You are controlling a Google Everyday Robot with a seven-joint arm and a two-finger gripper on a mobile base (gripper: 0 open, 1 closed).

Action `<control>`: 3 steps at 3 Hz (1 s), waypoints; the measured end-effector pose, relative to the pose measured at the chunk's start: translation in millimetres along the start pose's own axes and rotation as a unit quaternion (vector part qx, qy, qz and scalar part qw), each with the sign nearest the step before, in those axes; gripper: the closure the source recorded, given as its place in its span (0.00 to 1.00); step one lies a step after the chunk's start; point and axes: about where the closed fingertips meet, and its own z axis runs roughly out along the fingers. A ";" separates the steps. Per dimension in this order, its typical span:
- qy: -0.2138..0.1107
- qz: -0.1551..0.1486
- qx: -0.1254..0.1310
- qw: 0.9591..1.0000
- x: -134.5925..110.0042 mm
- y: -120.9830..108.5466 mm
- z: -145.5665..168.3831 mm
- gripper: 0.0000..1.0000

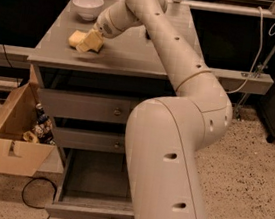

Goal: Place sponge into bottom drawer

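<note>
The pale-yellow sponge [78,38] lies on the grey cabinet top [134,55], at its left side in front of a white bowl [87,5]. My gripper [93,40] is down at the sponge's right end, touching or overlapping it, with the arm reaching in from the right. The bottom drawer [95,179] is pulled out near the floor, and its flat grey floor shows bare. The two upper drawers [92,106] with small knobs are shut.
An open cardboard box [15,141] with bottles in it stands on the floor left of the cabinet. A black cable [33,194] loops beside the open drawer. My arm's large lower body [169,171] hides the cabinet's right half.
</note>
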 end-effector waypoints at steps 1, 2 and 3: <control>0.003 0.001 -0.010 1.000 2.9 4.0 11.0 0.53; 0.000 0.003 -0.022 1.000 4.0 9.8 21.2 0.76; -0.023 0.002 -0.034 0.999 -2.9 16.1 26.0 0.98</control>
